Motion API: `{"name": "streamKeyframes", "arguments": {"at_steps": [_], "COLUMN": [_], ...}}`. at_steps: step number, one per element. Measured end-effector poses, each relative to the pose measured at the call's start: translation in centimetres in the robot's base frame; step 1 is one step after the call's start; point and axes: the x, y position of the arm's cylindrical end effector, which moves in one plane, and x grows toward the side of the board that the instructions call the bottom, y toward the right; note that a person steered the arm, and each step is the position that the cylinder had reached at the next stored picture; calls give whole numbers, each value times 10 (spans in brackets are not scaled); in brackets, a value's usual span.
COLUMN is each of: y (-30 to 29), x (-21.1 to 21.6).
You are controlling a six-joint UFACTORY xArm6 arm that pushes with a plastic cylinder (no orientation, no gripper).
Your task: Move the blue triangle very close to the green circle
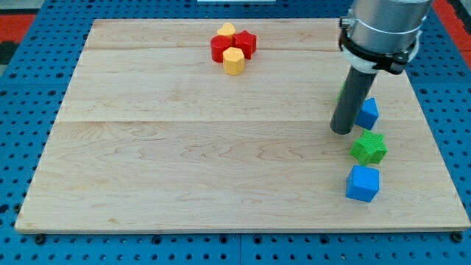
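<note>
1. Scanning from the left, the wooden board (147, 147) lay bare until a far cluster: a red block (219, 48), a yellow block (233, 61) nearest, another yellow block (227, 30) farthest, and a red star-like block (246, 43) on the right, all touching.
2. My tip (341, 131) stood at the right side of the board. It was a plain rod with nothing to open or close, and it held nothing.
3. A sliver of green (341, 90) showed behind the rod; whether that was the green circle, I could not tell.
4. Just right of my tip, touching or nearly so, sat a blue block (367, 112), probably the blue triangle, its shape partly hidden.
5. Nearer lay a green star-like block (369, 148), then a blue cube (363, 183).
6. Judging by this, the blue block lay right of my tip and the green sliver left and farther, so the push would need to come from the block's right.
</note>
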Motion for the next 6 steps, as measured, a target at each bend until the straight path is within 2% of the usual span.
{"name": "streamKeyframes", "arguments": {"at_steps": [3, 4, 6], "y": [117, 148, 90], "x": [21, -4, -22]}}
